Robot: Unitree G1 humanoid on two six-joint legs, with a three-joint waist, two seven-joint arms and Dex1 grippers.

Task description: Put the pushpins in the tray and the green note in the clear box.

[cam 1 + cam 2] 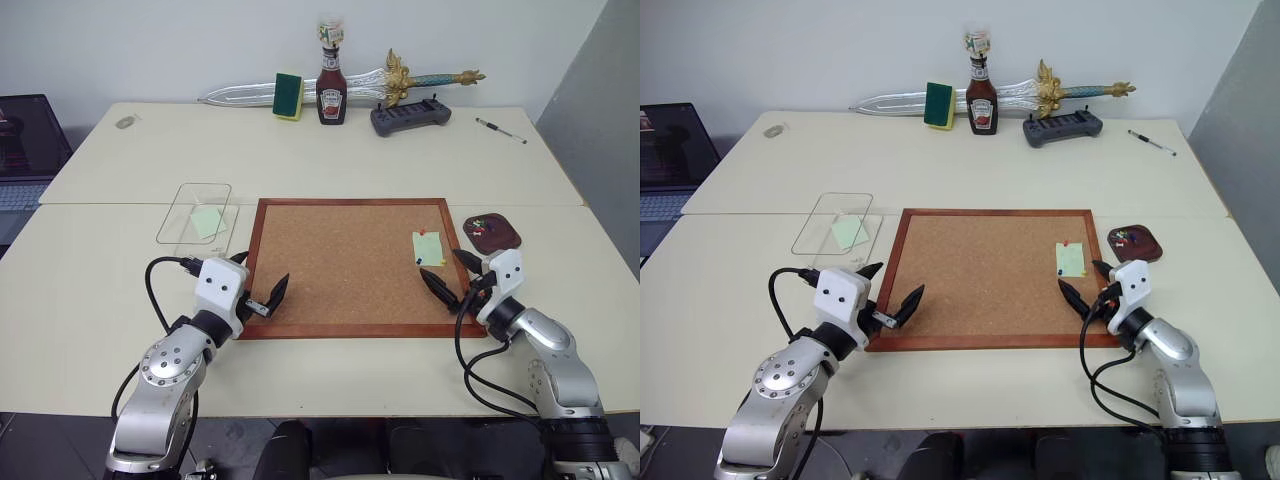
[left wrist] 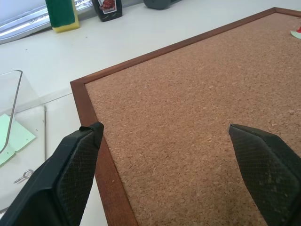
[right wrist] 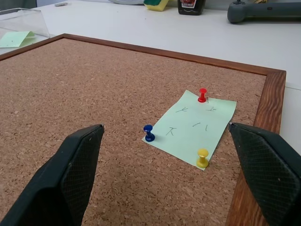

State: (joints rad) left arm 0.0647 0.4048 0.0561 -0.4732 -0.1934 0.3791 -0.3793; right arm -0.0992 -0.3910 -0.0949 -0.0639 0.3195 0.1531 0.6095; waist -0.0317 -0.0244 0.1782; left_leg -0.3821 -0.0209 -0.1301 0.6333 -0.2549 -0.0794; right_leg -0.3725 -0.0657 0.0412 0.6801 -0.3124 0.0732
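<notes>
A light green note (image 3: 193, 127) lies on the right side of the corkboard (image 1: 340, 265), held by a red pushpin (image 3: 202, 95), a dark blue pushpin (image 3: 149, 133) and a yellow one (image 3: 202, 157). My right gripper (image 1: 440, 262) hovers open just in front of that note, level with the board. The dark oval tray (image 1: 492, 232) sits right of the board with small coloured pins in it. The clear box (image 1: 195, 212), left of the board, holds another green note (image 1: 207, 221). My left gripper (image 1: 265, 268) stands open over the board's near left corner.
Along the far wall stand a green-and-yellow sponge (image 1: 288, 95), a ketchup bottle (image 1: 331, 85), a toy sword (image 1: 400, 80) and a grey controller (image 1: 410, 117). A pen (image 1: 500, 130) lies far right, a laptop (image 1: 25, 140) at the left edge.
</notes>
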